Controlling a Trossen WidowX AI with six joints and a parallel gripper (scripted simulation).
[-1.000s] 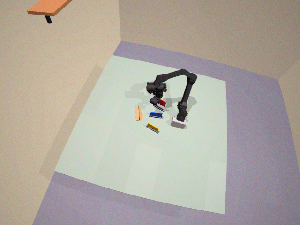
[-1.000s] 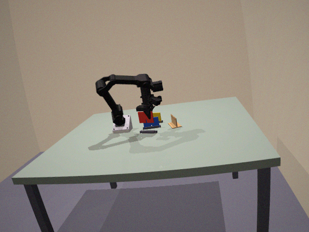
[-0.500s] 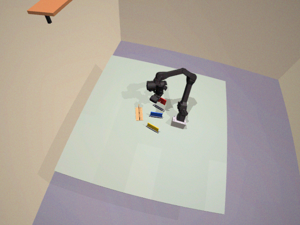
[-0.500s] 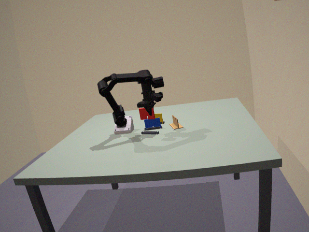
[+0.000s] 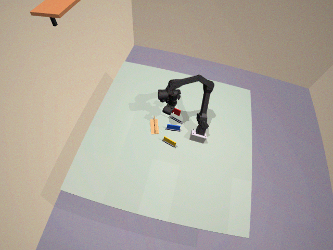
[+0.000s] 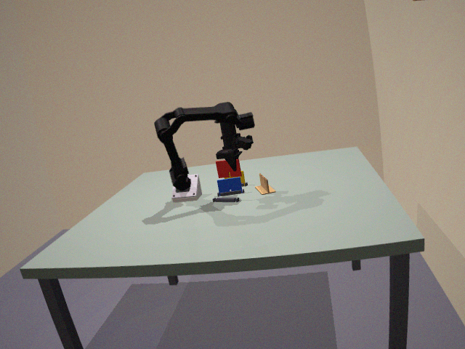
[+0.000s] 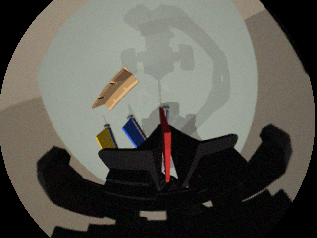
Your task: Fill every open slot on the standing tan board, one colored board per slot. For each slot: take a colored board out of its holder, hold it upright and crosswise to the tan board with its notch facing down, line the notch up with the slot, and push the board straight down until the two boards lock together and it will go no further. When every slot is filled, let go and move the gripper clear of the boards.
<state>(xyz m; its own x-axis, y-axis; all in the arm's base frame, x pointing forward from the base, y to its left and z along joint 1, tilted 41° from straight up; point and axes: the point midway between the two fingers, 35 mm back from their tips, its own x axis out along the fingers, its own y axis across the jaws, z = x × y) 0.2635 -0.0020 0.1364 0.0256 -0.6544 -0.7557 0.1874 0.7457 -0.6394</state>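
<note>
My gripper [image 6: 231,161] [image 7: 167,144] is shut on the red board [image 5: 176,111] [image 6: 227,168] [image 7: 167,158] and holds it upright in the air, above its empty holder [image 5: 176,119] [image 6: 225,199]. A notch shows in the red board's lower edge in the exterior view. The blue board [image 5: 173,127] [image 6: 229,185] [image 7: 133,131] and the yellow board [image 5: 169,141] [image 6: 242,177] [image 7: 104,139] stand in their holders. The tan board [image 5: 154,125] [image 6: 264,182] [image 7: 113,89] stands on its flat base with open slots in its top edge. No colored board is in it.
The arm's pale base [image 5: 198,136] [image 6: 186,190] stands beside the holders. In the wrist view the blue and yellow boards lie left of the red board, and the tan board is farther out. The table top [image 5: 107,161] [image 6: 300,229] carries the arm's shadow.
</note>
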